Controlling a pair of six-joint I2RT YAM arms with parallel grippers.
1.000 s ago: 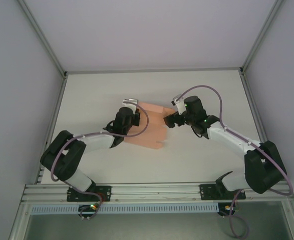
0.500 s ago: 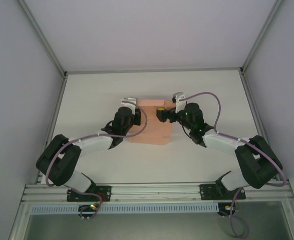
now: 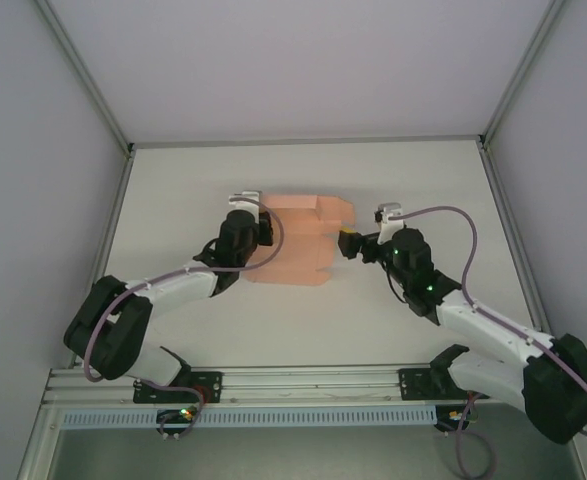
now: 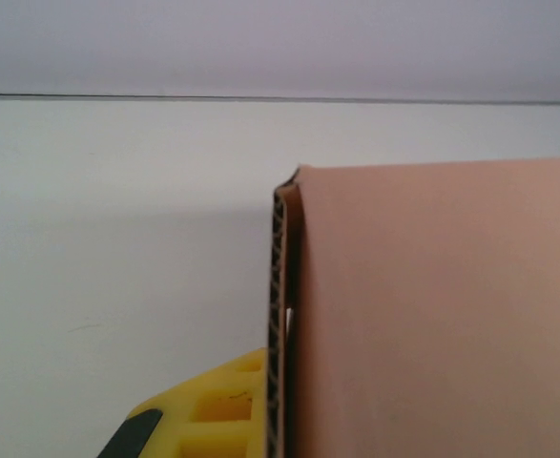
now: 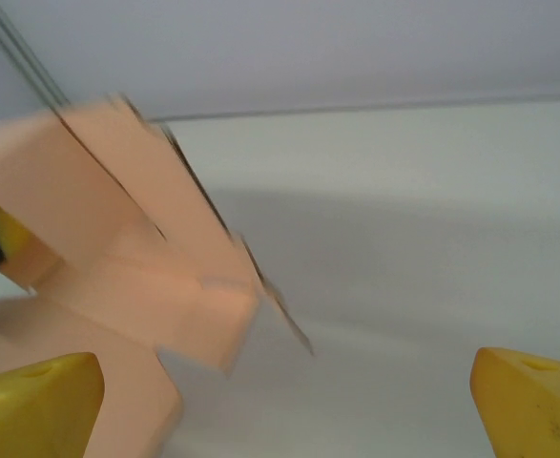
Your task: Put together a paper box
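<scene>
The paper box (image 3: 298, 250) is a salmon-pink card sheet, partly folded, lying mid-table with a flap raised at its far right corner. My left gripper (image 3: 260, 231) holds its left edge. In the left wrist view the card's corrugated edge (image 4: 281, 315) presses against one yellow finger (image 4: 213, 415), and a pink panel hides the other finger. My right gripper (image 3: 347, 243) is just right of the sheet, apart from it. In the right wrist view its yellow fingertips (image 5: 33, 403) are wide apart with nothing between them, and the folded card (image 5: 127, 258) lies ahead to the left.
The white table (image 3: 423, 190) is bounded by grey walls at the back and sides. An aluminium rail (image 3: 313, 382) with both arm bases runs along the near edge. Bare tabletop lies to the right of the sheet and behind it.
My right gripper reached over the sheet's far right corner, then drew back to the right, open. The sheet shifted and its far right flap now stands raised. My left gripper kept hold.
</scene>
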